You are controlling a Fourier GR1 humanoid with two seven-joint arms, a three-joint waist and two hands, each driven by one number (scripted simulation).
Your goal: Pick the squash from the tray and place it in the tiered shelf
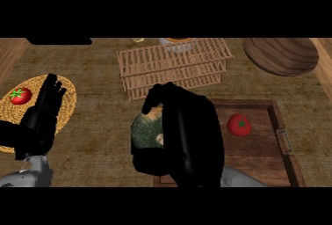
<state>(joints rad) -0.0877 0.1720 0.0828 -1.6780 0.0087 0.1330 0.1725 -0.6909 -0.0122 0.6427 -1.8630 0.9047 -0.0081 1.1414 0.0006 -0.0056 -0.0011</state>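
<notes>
- The right hand [188, 136] is curled round a mottled green and tan squash [146, 127], fingers and thumb wrapped over it; the squash shows at the hand's left side, at the left edge of a dark wooden tray [279, 132].
- A red tomato with a green stem [239, 124] lies in the tray, to the right of the hand and apart from it.
- A light slatted wooden tiered shelf [174, 66] stands on the brown counter [103, 132], just beyond the hand.
- The left hand [44, 112] rests at the left with its fingers straight and close together, over a round woven mat [65, 110] that carries a second red tomato [20, 96].
- A dark wooden bowl [280, 55] sits at the far right.
</notes>
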